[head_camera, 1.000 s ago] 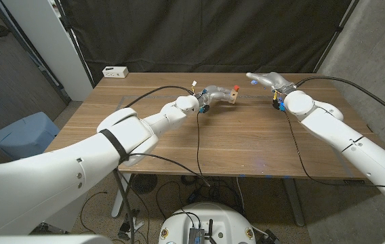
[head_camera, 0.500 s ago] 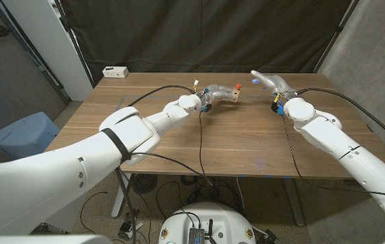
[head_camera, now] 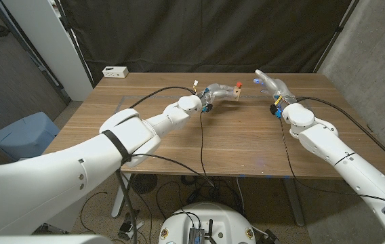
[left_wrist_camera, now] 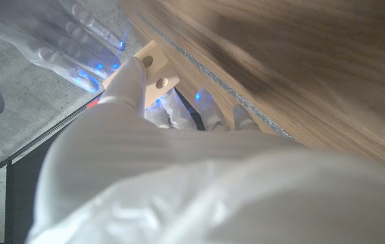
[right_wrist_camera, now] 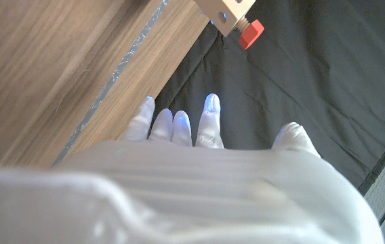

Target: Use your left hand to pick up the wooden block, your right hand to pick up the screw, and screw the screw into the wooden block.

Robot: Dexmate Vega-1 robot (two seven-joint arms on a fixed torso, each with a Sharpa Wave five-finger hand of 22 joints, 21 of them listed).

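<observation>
My left hand (head_camera: 213, 93) holds the pale wooden block (head_camera: 231, 96) just above the far middle of the table. A red-headed screw (head_camera: 237, 87) sticks out of the block's upper end. In the left wrist view the block (left_wrist_camera: 153, 68) shows two round holes and my fingers wrap it. My right hand (head_camera: 272, 83) hovers to the right of the block, apart from it, fingers spread and holding nothing. The right wrist view shows the block (right_wrist_camera: 223, 12) and red screw head (right_wrist_camera: 251, 34) beyond my spread fingers (right_wrist_camera: 209, 118), whose tips glow blue.
A white box (head_camera: 115, 71) sits at the table's back left corner. Black cables trail across the wooden table (head_camera: 247, 146). A grey strip (right_wrist_camera: 114, 81) runs along the tabletop near its far edge. A black curtain hangs behind, and a blue bin (head_camera: 22, 133) stands on the floor at left.
My right forearm has swung in toward the table's middle and the hand has shifted slightly right, away from the block. The left hand and block have stayed put.
</observation>
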